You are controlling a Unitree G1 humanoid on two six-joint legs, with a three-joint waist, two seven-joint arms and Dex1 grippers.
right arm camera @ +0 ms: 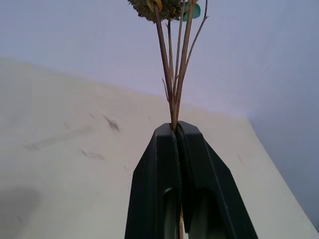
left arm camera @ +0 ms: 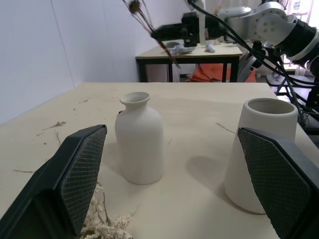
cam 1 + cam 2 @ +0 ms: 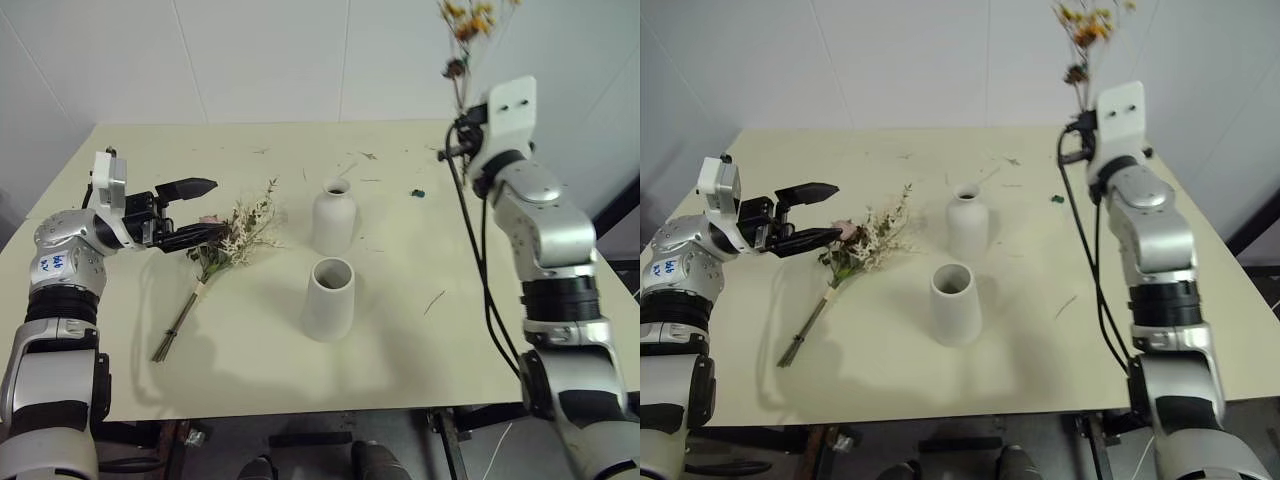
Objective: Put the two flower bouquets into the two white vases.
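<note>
While both white vases stand empty on the desk (image 3: 420, 340), this reads as the carrying step for the first bouquet; places below are given from the wide-mouthed vase.

Wide-mouthed vase (image 3: 330, 298): upright, nearest the robot, nothing in it.

Large bouquet (image 3: 228, 243): lying flat on the desk to the robot's left of the wide-mouthed vase, well apart from it, stems pointing back toward the robot, pink and white head pointing toward the vases.

Left pincer (image 3: 203, 211): fingers spread wide apart, holding nothing, hanging right at the head of the large bouquet; whether the lower finger touches the flowers I cannot tell.

Narrow-necked vase (image 3: 334, 215): upright, just behind the wide-mouthed vase, also empty.

Right pincer (image 1: 175, 128): fingers pressed together on the thin stems of the yellow-orange sprig (image 3: 468, 28), raised high beyond and to the robot's right of the wide-mouthed vase, flower heads upward.

Step in hand: sprig gripped and off the desk; neither bouquet is in a vase.

Next move, as I judge it: swing the sprig across above the narrow-necked vase, keep it upright with the stem ends pointing down, and lower them into the small mouth, which leaves little room for error. The large bouquet likely suits the wide mouth.
</note>
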